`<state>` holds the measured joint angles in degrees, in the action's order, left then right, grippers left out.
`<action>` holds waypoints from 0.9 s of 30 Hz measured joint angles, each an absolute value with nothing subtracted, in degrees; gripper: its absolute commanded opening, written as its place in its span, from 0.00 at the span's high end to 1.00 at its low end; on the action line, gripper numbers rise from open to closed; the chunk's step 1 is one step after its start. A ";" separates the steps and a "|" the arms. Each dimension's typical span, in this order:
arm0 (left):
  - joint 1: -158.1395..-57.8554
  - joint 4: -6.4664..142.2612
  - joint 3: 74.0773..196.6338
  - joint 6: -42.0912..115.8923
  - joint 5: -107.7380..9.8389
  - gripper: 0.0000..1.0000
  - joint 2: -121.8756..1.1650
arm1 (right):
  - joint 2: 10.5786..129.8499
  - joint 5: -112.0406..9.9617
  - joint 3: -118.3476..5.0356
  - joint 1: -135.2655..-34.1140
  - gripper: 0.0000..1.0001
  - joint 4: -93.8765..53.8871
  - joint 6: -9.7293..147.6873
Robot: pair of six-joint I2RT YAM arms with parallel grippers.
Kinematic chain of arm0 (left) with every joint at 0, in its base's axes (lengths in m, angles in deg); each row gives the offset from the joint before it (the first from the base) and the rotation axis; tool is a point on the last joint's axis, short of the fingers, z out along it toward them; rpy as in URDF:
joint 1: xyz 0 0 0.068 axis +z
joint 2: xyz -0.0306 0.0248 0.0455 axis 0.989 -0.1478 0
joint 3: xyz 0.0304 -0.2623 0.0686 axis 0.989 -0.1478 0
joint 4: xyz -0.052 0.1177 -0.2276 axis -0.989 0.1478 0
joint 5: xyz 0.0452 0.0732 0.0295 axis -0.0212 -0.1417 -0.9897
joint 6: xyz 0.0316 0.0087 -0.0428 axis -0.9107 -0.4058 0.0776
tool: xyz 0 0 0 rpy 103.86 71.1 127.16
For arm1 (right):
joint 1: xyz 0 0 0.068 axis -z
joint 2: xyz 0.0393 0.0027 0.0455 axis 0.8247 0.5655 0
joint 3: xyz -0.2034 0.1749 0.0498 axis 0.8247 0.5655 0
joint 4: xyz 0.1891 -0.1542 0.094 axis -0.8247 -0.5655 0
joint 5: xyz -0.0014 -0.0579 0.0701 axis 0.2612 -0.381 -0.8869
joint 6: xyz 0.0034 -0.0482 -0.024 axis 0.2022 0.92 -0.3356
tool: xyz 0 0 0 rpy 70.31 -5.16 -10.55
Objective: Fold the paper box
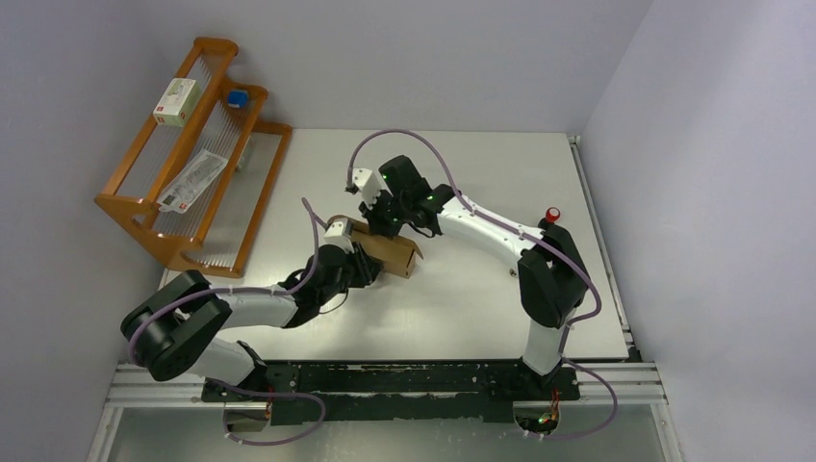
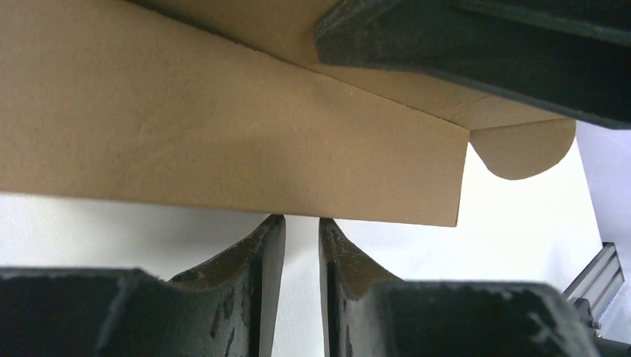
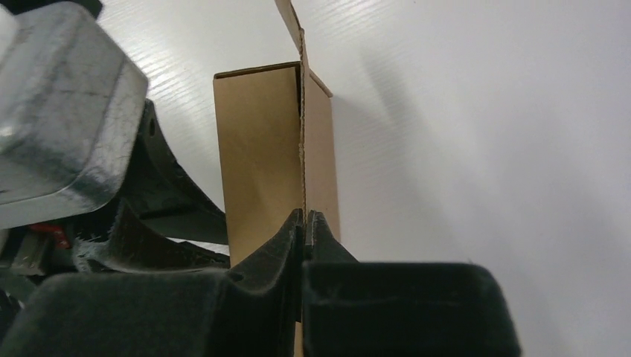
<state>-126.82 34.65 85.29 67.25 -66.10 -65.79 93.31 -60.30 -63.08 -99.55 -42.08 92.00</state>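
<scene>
Centrally, the paper box [image 1: 395, 253] is found on the worktop [image 1: 462, 308], between both arms. Its thin edge is pinched by the fully closed right end effector [image 3: 305, 218]. The left end effector [image 2: 301, 222] is held narrowly parted and empty, just beside a box panel.

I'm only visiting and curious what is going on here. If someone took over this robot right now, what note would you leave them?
Left end effector: jaws slightly apart, nothing seen between them, tips just below a panel of the paper box.
Right end effector: shut on a thin cardboard edge of the box.
Box: between the two end effectors, near the middle of the table.
Done: the cardboard already forms a rectangular tube.
Left: one end flap sticks out and a rounded tab is untucked; the ends need closing.
</scene>
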 measured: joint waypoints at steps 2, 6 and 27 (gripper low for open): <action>-126.86 33.53 85.60 67.60 -66.10 0.71 -66.49 | 93.31 -61.86 -63.67 -99.13 1.00 -42.95 93.31; -127.71 31.19 86.72 68.52 -66.31 0.70 -68.19 | 93.36 -63.52 -65.05 -98.70 1.00 -44.57 96.24; -131.10 23.63 91.90 68.63 -68.22 0.54 -71.34 | 100.61 -68.44 -74.34 -93.36 0.54 -55.21 105.57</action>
<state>-131.10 23.63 91.90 68.63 -68.22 -71.34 100.61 -68.44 -74.34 -93.36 -55.21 105.57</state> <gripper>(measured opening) 0.382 0.370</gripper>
